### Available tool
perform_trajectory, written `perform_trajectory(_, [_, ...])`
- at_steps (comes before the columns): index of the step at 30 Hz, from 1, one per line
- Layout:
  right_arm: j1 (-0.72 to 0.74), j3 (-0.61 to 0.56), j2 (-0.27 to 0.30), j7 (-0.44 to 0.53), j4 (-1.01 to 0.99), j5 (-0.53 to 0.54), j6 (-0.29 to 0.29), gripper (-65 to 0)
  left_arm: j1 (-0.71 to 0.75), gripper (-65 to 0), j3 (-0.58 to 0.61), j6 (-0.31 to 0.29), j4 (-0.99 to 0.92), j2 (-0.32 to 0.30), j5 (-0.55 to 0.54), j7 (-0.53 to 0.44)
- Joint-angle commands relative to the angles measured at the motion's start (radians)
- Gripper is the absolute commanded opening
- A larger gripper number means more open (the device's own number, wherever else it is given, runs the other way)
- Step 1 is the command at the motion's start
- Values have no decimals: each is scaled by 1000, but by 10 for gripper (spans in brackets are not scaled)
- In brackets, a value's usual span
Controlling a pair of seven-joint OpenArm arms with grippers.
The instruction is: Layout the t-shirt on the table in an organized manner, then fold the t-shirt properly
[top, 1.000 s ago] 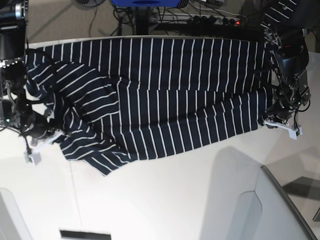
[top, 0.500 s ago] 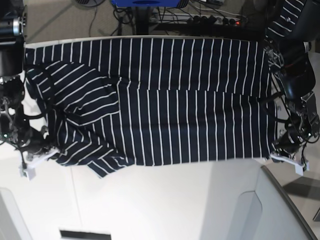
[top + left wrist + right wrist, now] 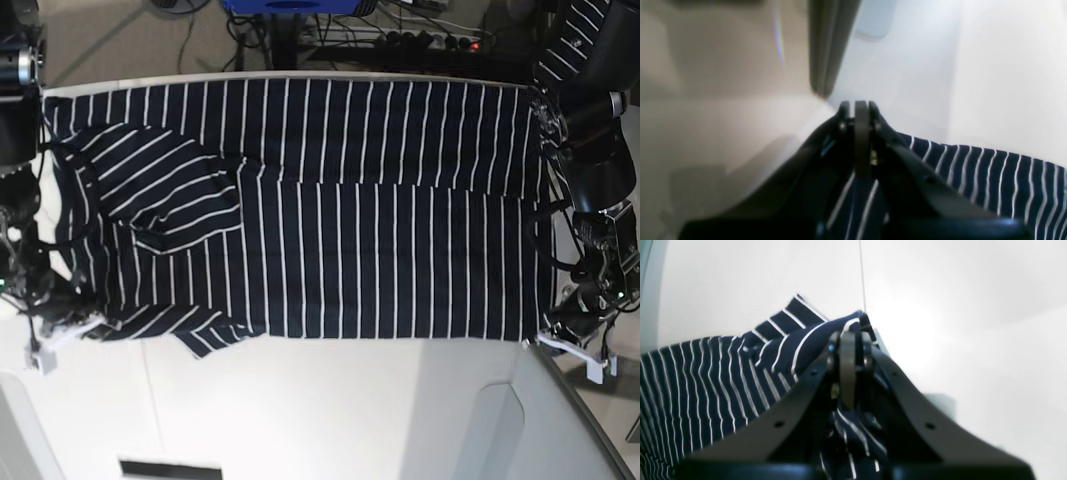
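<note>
The t-shirt (image 3: 330,210) lies lengthwise across the table (image 3: 330,410) — each claw pinches one near corner.

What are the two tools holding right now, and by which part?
Both hold the dark navy white-striped fabric t-shirt: the left tool and the right tool each pinch a near-edge corner.

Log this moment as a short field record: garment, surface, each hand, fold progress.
garment: dark navy white-striped fabric t-shirt, spread wide, one sleeve folded onto the body
surface: large white smooth table
left hand: shut on the shirt's near corner at the table's edge
right hand: shut on the opposite near corner, fabric bunched between the jaws
fold progress: shirt stretched between both hands; a wrinkled flap remains near the right hand
</note>
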Motion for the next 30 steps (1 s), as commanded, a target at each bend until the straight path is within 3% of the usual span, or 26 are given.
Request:
perform_trajectory(1, [14,8,14,18,22,11,6,-648,-6,-650,-3,-2,34,-24,-14,-19])
perform_trajectory(4, [-8,10,11,20,22,11,24,-648,14,-650,-3,-3,97,-24,-14,50])
perform_trajectory(8, [-27,13,9,20,22,12,135,-648,83,-650,-3,-5,190,-21,-14,73])
perform_trajectory(15, [-51,13,13,21,26,12,145,-648,178,-650,-3,-6,252,-20,-24,73])
perform_trajectory(22, [-77,13,17,21,80,5,147,-648,280,-650,-3,-35,315,-30,-163,75])
perform_trajectory(30, [-124,27,55,21,114,11,147,-648,399,-650,-4,-37,413,-38,-171,75])
